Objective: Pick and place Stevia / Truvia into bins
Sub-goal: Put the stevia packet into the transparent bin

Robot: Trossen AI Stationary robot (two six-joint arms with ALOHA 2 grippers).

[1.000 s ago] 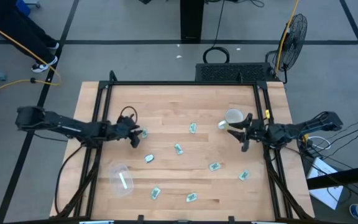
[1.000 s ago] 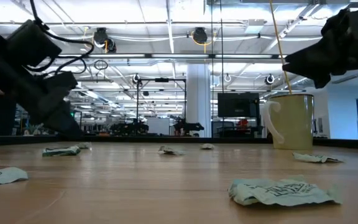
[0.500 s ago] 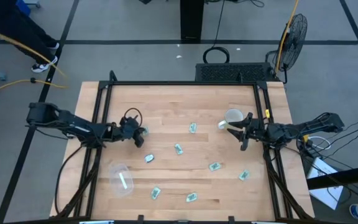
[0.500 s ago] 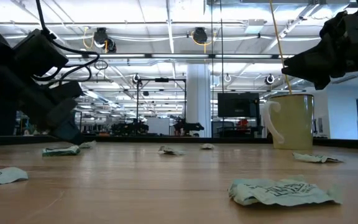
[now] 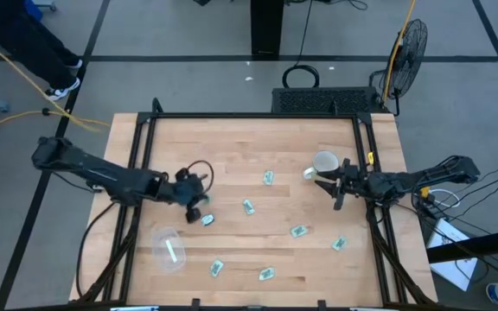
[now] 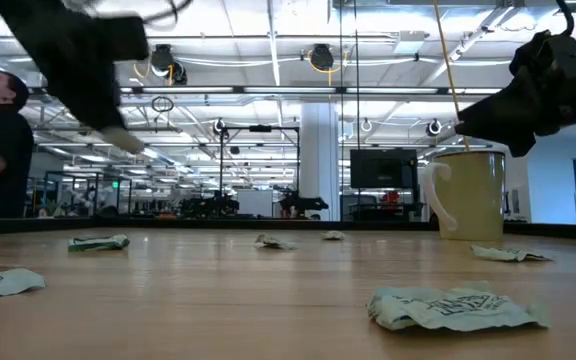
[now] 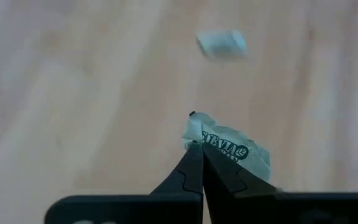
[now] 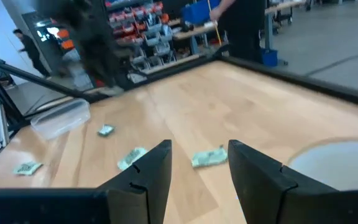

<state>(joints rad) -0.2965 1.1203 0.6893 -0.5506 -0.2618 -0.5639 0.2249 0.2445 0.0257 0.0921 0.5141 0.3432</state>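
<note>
The clear bin (image 5: 168, 249) lies on the bench (image 5: 232, 147) near its front left corner, and no packet shows in it. The cream mug (image 5: 324, 161) stands at the right side of the bench; its contents cannot be made out from above, and in the low view its rim hides the inside.

Stevia packets lie loose on the wood: one (image 5: 269, 177) near the middle, one (image 5: 248, 206) just in front of it, one (image 5: 298, 231) and another (image 5: 339, 244) toward the right, and two (image 5: 215, 269) (image 5: 266, 275) along the front edge. One more (image 5: 207, 219) lies just beside the left gripper (image 5: 194, 204).

The left arm reaches in from the left, low over the bench. In the left wrist view its fingers (image 7: 191, 171) are pressed together, pinching the corner of a crumpled packet (image 7: 232, 147) above the wood. From above, a corner of that held packet shows at the gripper's fingertips.

The right gripper (image 5: 340, 183) hangs beside the mug, its fingers (image 8: 149, 168) spread apart and holding nothing.
</note>
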